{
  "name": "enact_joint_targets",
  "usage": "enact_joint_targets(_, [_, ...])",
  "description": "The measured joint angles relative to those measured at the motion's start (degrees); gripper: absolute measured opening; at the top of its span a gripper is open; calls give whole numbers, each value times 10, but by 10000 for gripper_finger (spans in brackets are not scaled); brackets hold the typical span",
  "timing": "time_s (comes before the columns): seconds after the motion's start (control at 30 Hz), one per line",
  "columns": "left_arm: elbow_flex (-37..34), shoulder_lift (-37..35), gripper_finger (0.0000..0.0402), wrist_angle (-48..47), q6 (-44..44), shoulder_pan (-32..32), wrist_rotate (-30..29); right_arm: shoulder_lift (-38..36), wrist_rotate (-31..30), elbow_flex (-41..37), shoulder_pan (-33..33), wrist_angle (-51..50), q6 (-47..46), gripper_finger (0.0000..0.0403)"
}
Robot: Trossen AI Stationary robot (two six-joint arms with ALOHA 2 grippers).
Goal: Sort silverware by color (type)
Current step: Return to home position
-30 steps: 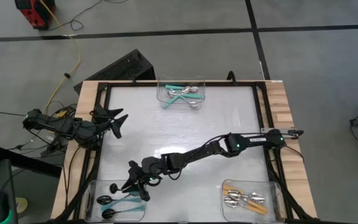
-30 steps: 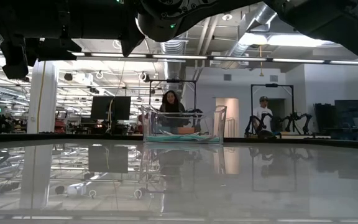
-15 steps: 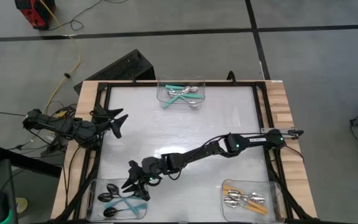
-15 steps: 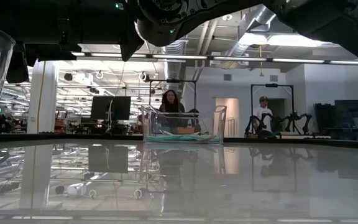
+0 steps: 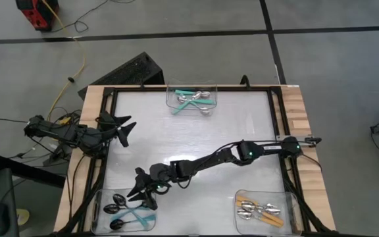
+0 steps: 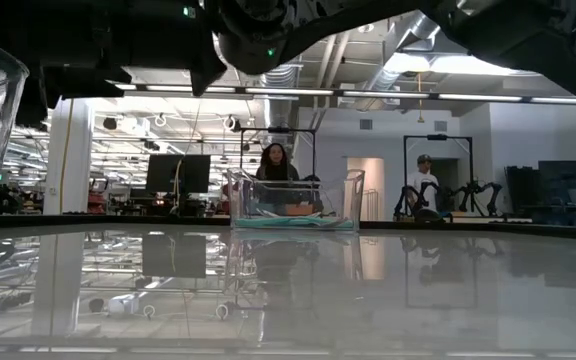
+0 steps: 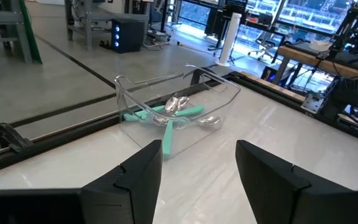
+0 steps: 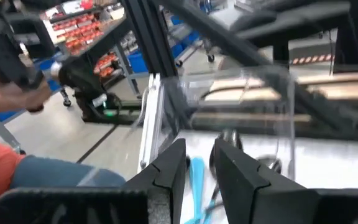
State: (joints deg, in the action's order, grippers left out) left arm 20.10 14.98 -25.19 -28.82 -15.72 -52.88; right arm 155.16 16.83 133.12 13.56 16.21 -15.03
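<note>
Right hand [image 5: 135,185], dark fingers spread and empty, hangs just beside the clear plastic bin [image 5: 97,201] holding black-bowled, teal-handled spoons [image 5: 127,212]. Left hand [image 5: 127,131], also spread, waits at the glossy counter's [image 5: 202,141] edge.

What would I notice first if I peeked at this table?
Probably the long right arm stretched slantwise across the shiny table, with the right end effector open beside the black spoons in the bottom-left bin. Then the orange-handled spoons at the bottom-right corner and the teal-handled silver spoons at the far edge. The left end effector waits open at the left side.
</note>
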Motion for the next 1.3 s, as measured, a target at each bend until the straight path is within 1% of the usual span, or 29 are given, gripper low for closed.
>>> enact_joint_targets(0.07, [0,0,190,0,0,0,0,0,10,18,-3,-9,0,111])
enact_joint_targets(0.17, [0,0,190,0,0,0,0,-5,15,19,-7,-6,3,111])
enact_joint_targets(0.33, [0,0,190,2,0,0,0,-13,32,18,-15,-33,0,111])
enact_joint_targets(0.43, [0,0,190,2,0,0,0,-31,54,18,-22,-49,0,111])
enact_joint_targets(0.67, [0,0,190,1,-7,0,1,-67,81,19,-40,-95,10,111])
enact_joint_targets(0.73, [0,0,190,2,-7,0,0,-80,107,18,-47,-130,10,111])
enact_joint_targets(0.83, [0,0,190,2,-8,0,0,-110,115,18,-58,-180,27,111])
enact_joint_targets(0.9, [0,0,190,2,-8,0,0,-136,116,18,-65,-229,37,111])
enact_joint_targets(1.03, [0,0,190,2,-8,0,-3,-177,116,19,-77,-309,91,111])
enact_joint_targets(1.13, [0,0,190,2,-6,0,-4,-206,116,18,-82,-355,143,111])
enact_joint_targets(1.3, [0,0,190,2,-6,0,-4,-277,118,19,-95,-438,184,111])
